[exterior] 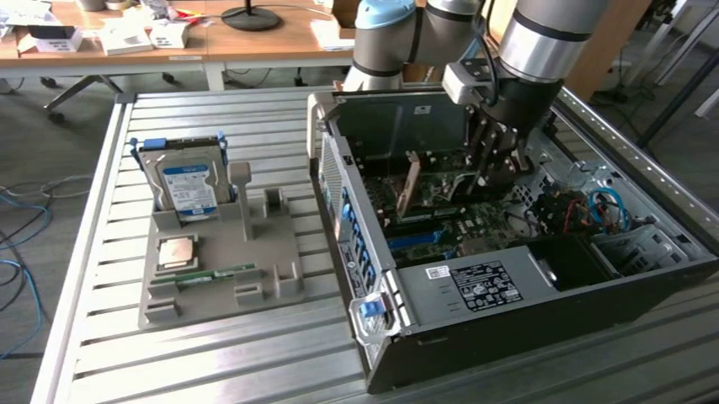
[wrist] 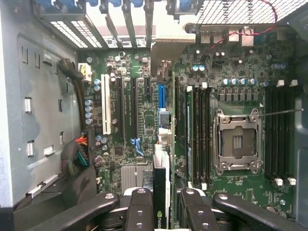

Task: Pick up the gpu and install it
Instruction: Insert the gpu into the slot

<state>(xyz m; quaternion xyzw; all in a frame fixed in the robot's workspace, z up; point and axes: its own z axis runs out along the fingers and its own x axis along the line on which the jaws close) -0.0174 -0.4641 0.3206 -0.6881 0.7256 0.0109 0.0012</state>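
The gpu is showing edge-on in the wrist view: a thin flat card with a dark edge carrying a small logo, and a pale ribbed section just beyond it. In the exterior view its tan-brown face is appearing as a narrow strip standing upright inside the computer case.

The gripper is closing on the card. The black fingers are pressing against its two flat sides, with the card running straight out from the gap between them. It is standing on edge over the motherboard, between the row of expansion slots and the memory slots. Whether its lower edge is sitting in a slot cannot be told.

There is one gpu, one gripper and one case. One empty processor socket is lying beyond the memory slots.

On the tabletop, one grey holder is sitting toward the edge at the exterior view's left, well apart from the gripper. It is carrying one memory stick, one square processor chip and, farthest back, one hard drive standing upright. The case is occupying the half of the tabletop at the exterior view's right. Wooden desks are standing beyond the far edge.
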